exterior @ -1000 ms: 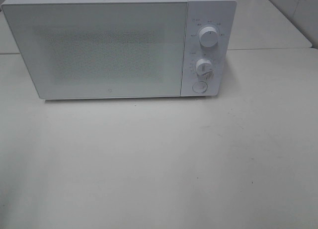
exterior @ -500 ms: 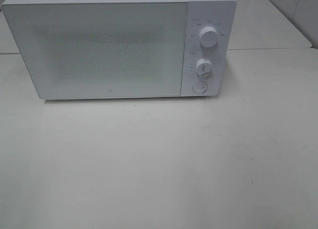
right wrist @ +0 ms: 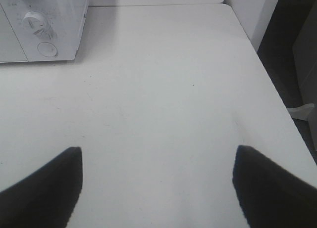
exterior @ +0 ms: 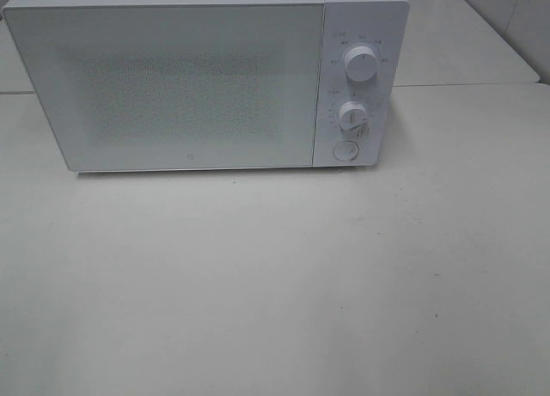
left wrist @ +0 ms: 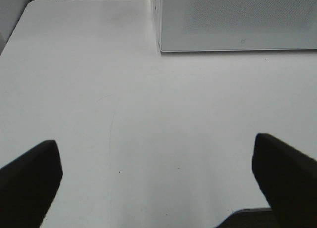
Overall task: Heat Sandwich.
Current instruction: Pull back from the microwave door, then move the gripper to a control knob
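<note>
Gaping wide above the tabletop (exterior: 275, 276), left claw (left wrist: 154, 141) and right claw (right wrist: 157, 150) grasp nothing; the microwave (exterior: 189, 87) stands shut at the far edge, its dial markings (exterior: 332, 119) too small to read.

A white box-shaped microwave (exterior: 189, 78) stands at the far side of the pale worktop (exterior: 275, 284). Its flat door is closed and walls off any reach straight ahead on the left and middle. In front of it the worktop lies wide and flat, room for both my arms. My left fingers (left wrist: 27, 181), spread wide, have only flat surface between them, as do my right fingers (right wrist: 270, 188). Past the knob panel (exterior: 357, 91), a strip of worktop runs back along the microwave's right side.
</note>
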Robot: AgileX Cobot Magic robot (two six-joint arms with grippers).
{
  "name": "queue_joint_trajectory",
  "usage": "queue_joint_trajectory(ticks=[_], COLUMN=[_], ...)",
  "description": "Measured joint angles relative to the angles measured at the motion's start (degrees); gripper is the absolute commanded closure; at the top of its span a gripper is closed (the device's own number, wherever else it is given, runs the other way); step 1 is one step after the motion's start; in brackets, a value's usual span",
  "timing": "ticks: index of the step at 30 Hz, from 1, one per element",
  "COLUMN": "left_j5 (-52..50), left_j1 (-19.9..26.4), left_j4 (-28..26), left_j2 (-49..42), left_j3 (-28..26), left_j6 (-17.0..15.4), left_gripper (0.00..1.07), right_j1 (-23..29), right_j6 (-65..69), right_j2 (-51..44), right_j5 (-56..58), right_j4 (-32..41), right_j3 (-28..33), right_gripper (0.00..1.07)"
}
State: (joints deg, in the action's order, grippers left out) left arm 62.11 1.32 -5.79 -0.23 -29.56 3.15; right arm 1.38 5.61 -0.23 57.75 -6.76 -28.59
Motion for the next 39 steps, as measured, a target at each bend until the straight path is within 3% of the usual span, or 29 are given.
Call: queue_joint_trajectory(ticks=[39], left_j5=[0.0], left_j1=[0.0], left_j4=[0.0], left_j2=[0.0], left_j3=[0.0], left_j6=[0.0], left_gripper=[0.09], right_j1=[0.0], right_j6=[0.0], right_j2=[0.0], right_j5=[0.0], right_j4=[0.0], right_j3=[0.0], right_gripper=[0.32])
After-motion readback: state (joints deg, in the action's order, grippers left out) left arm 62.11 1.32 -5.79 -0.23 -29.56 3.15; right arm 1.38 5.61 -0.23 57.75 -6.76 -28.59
